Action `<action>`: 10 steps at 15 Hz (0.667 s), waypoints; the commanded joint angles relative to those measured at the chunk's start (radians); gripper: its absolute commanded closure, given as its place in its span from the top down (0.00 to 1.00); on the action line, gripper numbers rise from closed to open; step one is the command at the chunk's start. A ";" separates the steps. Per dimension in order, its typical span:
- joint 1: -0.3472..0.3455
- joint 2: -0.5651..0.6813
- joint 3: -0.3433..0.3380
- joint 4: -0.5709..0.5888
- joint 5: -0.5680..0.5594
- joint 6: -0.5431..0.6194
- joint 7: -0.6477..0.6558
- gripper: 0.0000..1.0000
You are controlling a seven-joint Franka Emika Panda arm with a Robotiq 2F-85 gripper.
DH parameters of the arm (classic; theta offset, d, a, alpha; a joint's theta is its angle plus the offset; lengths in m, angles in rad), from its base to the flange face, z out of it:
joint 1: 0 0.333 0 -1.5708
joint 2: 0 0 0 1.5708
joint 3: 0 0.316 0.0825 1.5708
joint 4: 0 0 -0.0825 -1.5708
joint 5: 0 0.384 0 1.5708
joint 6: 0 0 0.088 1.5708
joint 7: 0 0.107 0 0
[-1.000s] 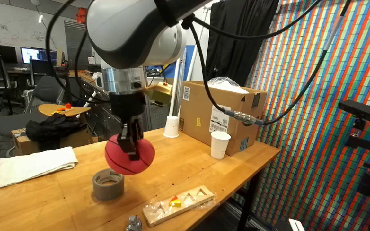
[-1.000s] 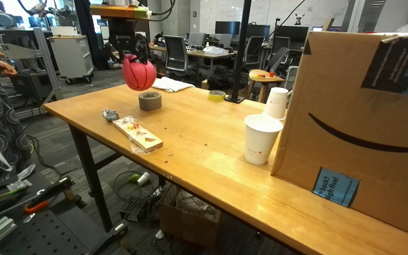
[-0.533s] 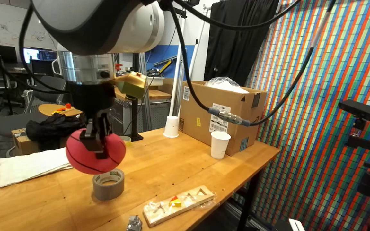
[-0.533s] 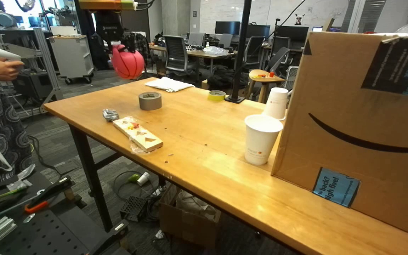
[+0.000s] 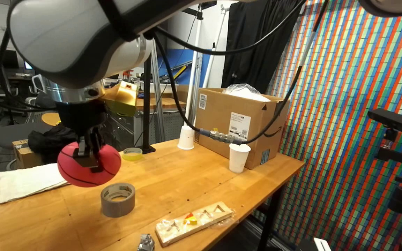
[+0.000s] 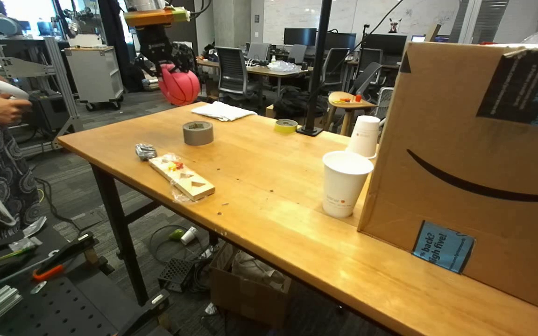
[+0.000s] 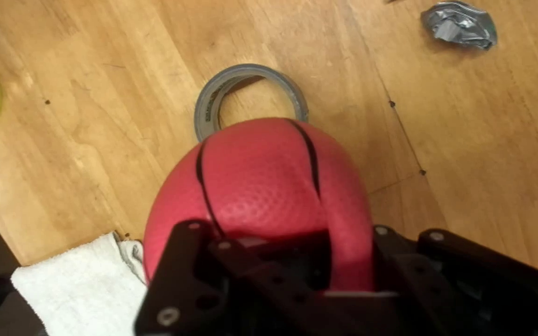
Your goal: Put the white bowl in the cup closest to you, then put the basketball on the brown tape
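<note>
Hanging in the air, the basketball (image 6: pixel 182 87) is showing its dark seams, well clear of the surface (image 6: pixel 269 161). The tool (image 5: pixel 89 160) is gripping it and pressing a dent into its reddish side. In the wrist view the basketball is covering part of the brown tape (image 6: pixel 198 136); in both exterior views it is hanging higher and off to one side, apart from that roll. The brown tape is lying flat, its hole facing up. A folded white cloth (image 5: pixel 30 179) is lying near the surface's edge. A crumpled silver lump (image 5: pixel 146 242) is resting just beside one end of a wooden tray (image 5: pixel 206 222), which is holding a small red and yellow piece (image 5: pixel 190 220). A yellow tape roll (image 6: pixel 286 127) is lying near the foot of a black post (image 6: pixel 317 70). An upright white cup (image 6: pixel 344 189) and an upside-down cup (image 6: pixel 364 135) are standing beside a cardboard box (image 6: pixel 460 149).
</note>
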 commanded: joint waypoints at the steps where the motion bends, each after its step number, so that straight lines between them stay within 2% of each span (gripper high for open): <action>1: -0.002 0.064 -0.023 0.057 -0.092 -0.021 -0.015 0.13; 2: -0.005 0.073 -0.029 0.054 -0.112 -0.023 -0.016 0.29; 5: -0.018 0.093 -0.054 0.041 -0.145 -0.028 -0.011 0.49; 10: -0.038 0.106 -0.071 0.025 -0.129 -0.034 -0.007 0.87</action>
